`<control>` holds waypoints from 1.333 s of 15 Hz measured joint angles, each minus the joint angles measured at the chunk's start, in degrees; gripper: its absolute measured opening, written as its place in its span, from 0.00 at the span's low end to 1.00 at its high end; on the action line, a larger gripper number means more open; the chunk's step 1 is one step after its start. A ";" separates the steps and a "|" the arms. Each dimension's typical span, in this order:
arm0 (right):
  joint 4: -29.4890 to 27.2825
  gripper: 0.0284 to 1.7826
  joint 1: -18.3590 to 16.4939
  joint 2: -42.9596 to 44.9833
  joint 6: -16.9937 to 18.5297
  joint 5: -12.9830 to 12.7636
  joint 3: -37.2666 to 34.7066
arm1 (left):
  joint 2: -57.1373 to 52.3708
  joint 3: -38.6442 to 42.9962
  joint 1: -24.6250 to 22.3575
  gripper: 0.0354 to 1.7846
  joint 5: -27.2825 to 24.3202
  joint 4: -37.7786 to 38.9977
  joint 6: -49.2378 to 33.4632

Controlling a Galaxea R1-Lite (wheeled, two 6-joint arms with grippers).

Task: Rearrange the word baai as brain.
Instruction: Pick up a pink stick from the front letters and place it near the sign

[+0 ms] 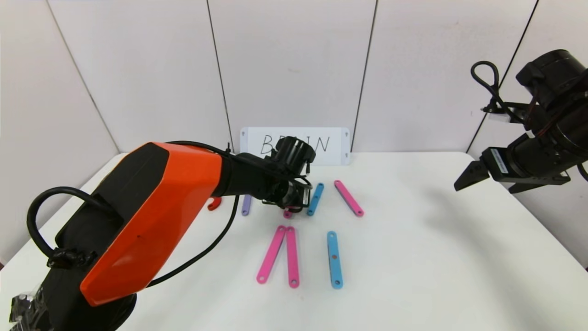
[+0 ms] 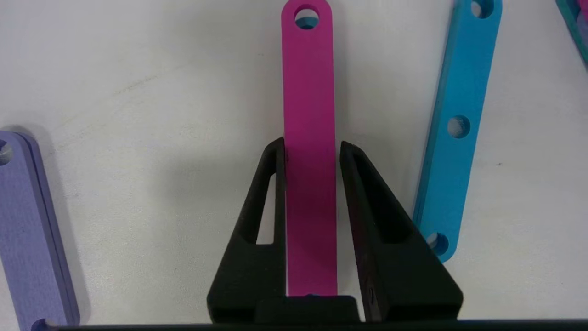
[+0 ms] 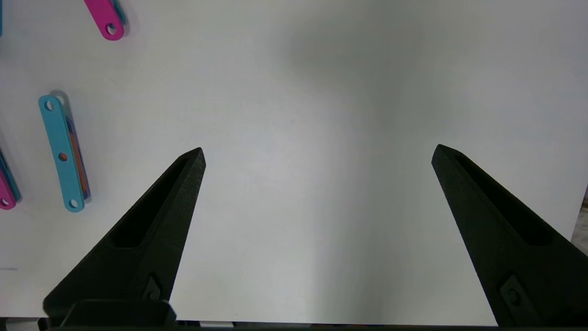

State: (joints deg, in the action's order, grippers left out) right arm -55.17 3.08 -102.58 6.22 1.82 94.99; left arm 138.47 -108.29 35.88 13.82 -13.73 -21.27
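Observation:
The flat coloured strips lie scattered on the white table. My left gripper is low over a pink strip that lies flat between its fingers. One finger touches the strip's edge and a thin gap shows at the other, so the gripper is slightly open. A light-blue strip lies close on one side and a purple strip farther off on the other. In the head view this gripper is in the back row, near a red curve. My right gripper hangs wide open and empty at the right.
A diagonal pink strip lies right of the back row. In front lie two pink strips joined at the top and a light-blue strip. The white handwritten card leans on the back wall.

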 joint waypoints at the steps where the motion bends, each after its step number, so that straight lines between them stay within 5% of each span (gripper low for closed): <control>1: -0.04 0.97 0.18 0.00 -0.02 0.00 -0.10 | 0.11 -0.04 0.00 0.34 0.39 0.65 0.06; 5: -0.02 0.97 0.39 0.00 -0.02 0.00 -0.21 | 0.65 -0.11 -0.21 0.73 1.37 3.64 0.17; 9: -0.04 0.97 0.44 0.05 0.00 0.00 -0.23 | 0.69 -0.04 -0.18 0.95 1.39 3.75 0.16; 20: -0.02 0.97 0.41 0.05 -0.02 -0.02 -0.15 | 0.45 0.11 0.74 0.97 1.19 3.69 -2.16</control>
State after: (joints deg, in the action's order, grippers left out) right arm -55.20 3.50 -102.54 6.19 1.79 94.84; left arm 138.92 -108.18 36.62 15.02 -10.03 -23.43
